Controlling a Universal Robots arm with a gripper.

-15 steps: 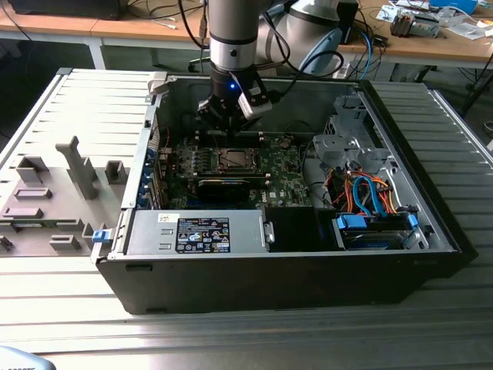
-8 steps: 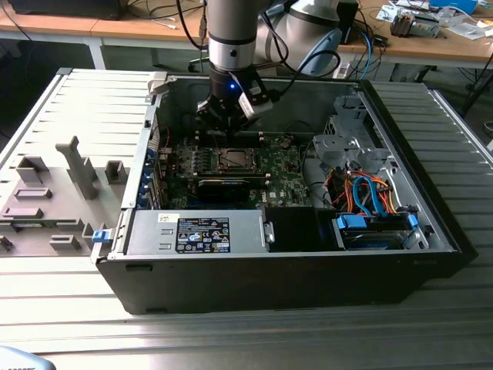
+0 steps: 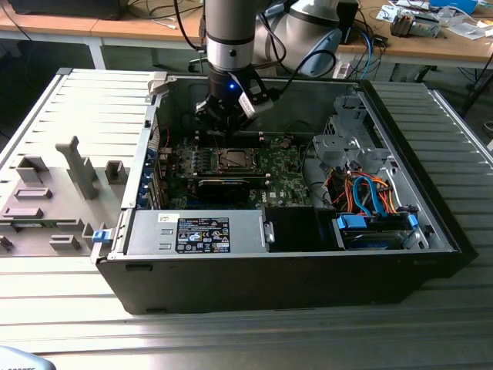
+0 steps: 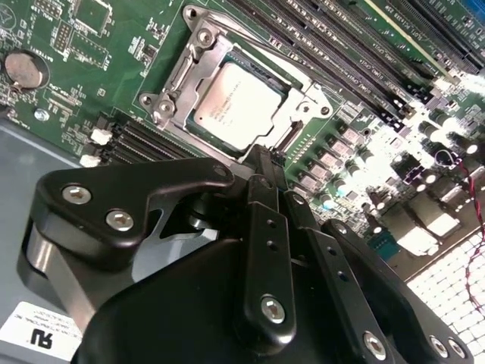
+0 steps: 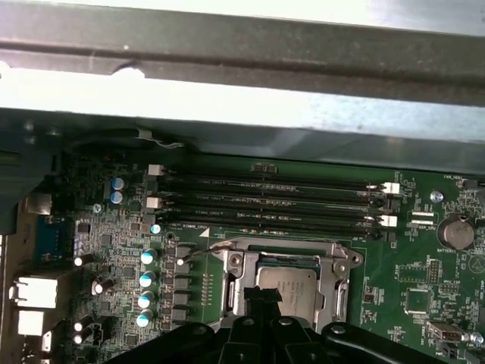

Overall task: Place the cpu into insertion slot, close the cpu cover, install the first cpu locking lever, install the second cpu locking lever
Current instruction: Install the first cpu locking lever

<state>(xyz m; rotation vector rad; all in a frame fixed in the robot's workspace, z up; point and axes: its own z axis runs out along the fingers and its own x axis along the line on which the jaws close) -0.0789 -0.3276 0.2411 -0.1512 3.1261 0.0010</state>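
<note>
While the cpu (image 4: 239,102) already sits pale face up inside the insertion slot (image 3: 231,159), the step in hand looks like closing or locking the cover, with the cover already swung down around the chip. Reading the exterior view from its left: a grey fixture plate (image 3: 46,193) with upright blocks lies on the ribbed surface (image 3: 231,339). Next comes the open computer case (image 3: 308,285), then the green board (image 3: 289,181) on its floor, and at three o'clock of the board a tangle of orange and blue cables (image 3: 370,196). The hand (image 3: 223,123) hangs over the board, and the slot lies at about six o'clock from it in that view, close below. In the second wrist view the dark fingers (image 4: 261,220) run together to a single tip just short of the chip's near edge. They look clenched with nothing between them, and I cannot say whether the tip touches the metal. The cpu cover (image 4: 193,68), a grey frame with screw heads, rings the chip. Whether it lies fully down or only rests there I cannot tell, and no lever is plain enough to name. By my judgement this stage calls for small, slow motion near the socket, since a sideways nudge could shift the chip or catch the thin frame. The black memory slots (image 5: 265,197) run beside the socket.
</note>
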